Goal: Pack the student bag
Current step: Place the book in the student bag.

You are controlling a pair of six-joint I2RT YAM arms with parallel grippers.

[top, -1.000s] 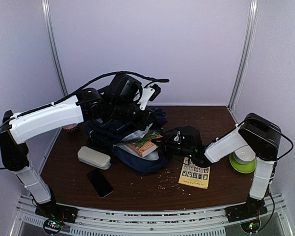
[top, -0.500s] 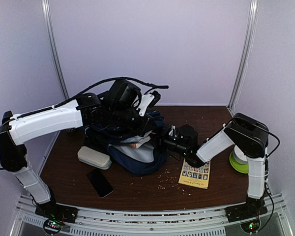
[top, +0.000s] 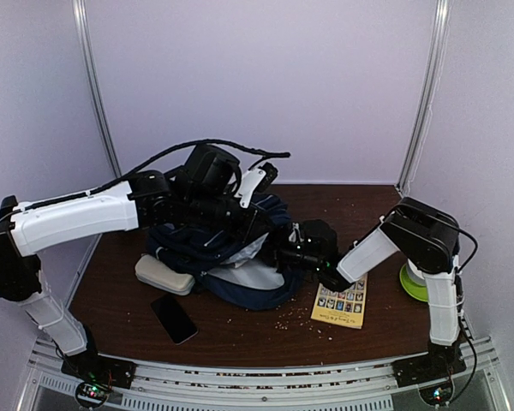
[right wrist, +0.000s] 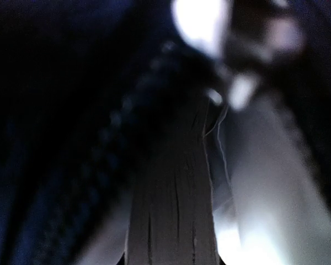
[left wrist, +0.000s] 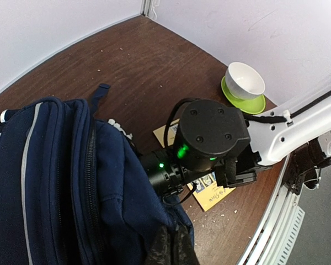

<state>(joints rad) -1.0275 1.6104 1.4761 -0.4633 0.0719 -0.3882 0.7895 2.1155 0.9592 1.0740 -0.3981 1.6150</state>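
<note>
The student bag (top: 231, 257), navy with thin white stripes, lies in the middle of the brown table (top: 240, 334), showing its light lining at the mouth. My left gripper (left wrist: 174, 251) is shut on a fold of the bag's fabric (left wrist: 127, 210) and holds that edge up. My right gripper (top: 284, 253) reaches into the bag's mouth from the right, its fingertips hidden by the fabric. In the right wrist view a book's page edge (right wrist: 174, 210) stands between the jaws, with a zipper (right wrist: 127, 127) and pale lining (right wrist: 265, 182) around it. From above the book is hidden.
A beige pencil pouch (top: 163, 274) lies left of the bag, with a black phone (top: 173, 318) in front of it. A yellow booklet (top: 340, 304) lies under the right arm. A white cup (left wrist: 244, 80) on a green saucer (left wrist: 240, 100) stands far right. Crumbs dot the table.
My right gripper has pushed left with the book into the bag; the book's cover no longer shows from above. The left gripper has come down a little with the bag's edge.
</note>
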